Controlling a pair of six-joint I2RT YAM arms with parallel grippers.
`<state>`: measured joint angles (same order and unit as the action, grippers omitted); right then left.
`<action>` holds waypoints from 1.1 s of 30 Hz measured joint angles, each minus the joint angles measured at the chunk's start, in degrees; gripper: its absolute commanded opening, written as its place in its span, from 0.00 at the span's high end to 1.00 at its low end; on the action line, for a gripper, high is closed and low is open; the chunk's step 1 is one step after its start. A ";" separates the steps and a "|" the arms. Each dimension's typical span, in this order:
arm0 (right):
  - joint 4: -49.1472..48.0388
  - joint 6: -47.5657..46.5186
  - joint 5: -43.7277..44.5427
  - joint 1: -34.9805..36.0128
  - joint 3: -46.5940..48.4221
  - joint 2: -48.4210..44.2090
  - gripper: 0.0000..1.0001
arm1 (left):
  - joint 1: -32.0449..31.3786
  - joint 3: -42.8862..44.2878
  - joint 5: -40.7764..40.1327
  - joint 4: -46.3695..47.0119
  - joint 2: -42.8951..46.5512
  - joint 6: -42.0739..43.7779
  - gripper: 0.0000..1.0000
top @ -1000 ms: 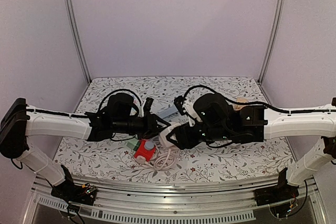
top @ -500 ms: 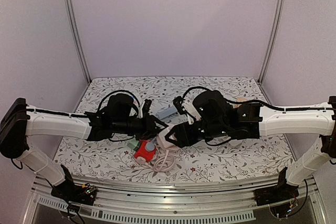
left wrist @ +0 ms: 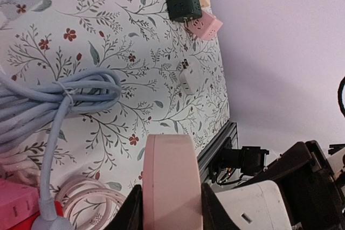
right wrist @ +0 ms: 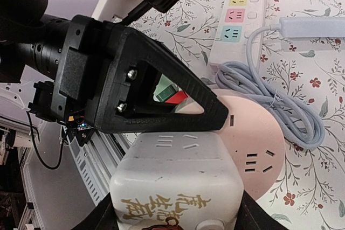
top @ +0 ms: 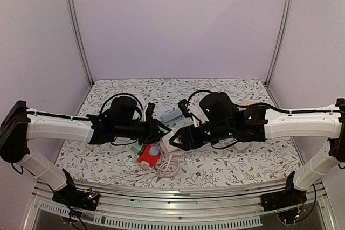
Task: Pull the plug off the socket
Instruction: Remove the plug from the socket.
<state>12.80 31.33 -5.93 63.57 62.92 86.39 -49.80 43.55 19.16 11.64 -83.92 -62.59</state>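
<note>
Two pincers meet near the middle of the flower-patterned bench, a little toward its 6 o'clock edge. The left pincer reaches in from 9 o'clock and the right pincer from 3 o'clock. The left one is pressed onto a round pale-pink plastic socket, clamping it across its thickness so that its own camera sees the disc edge-on. The right one is pinching a boxy white plastic plug with printed characters, gripping it by its two sides. From the right wrist the plug sits against the socket's slotted face toward 7 o'clock, and I can make out no gap, so I take it as not yet out. Both grips look settled, which puts the job at the pull itself. To my eye the next move needs the left arm to brace the socket while the right draws the plug straight back toward 3 o'clock, along the pins and without twisting. Neither grip should slip. Below the pair, toward 6 o'clock, lie a small red plastic block and a bundled pale-pink cable, well clear of the pulling line.
</note>
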 measured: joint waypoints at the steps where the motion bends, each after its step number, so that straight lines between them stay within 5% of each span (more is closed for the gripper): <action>1: 0.00 -0.02 0.00 0.00 0.00 0.00 0.69 | 0.00 0.00 -0.11 -0.04 0.02 -0.02 0.84; 33: 17.22 -3.06 17.94 7.41 14.43 6.58 0.72 | -0.11 -0.57 -2.45 0.00 1.33 1.55 0.88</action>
<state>30.02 28.27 12.01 70.98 77.34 92.97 -49.91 42.98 16.71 11.64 -82.59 -61.04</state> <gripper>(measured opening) 0.595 0.286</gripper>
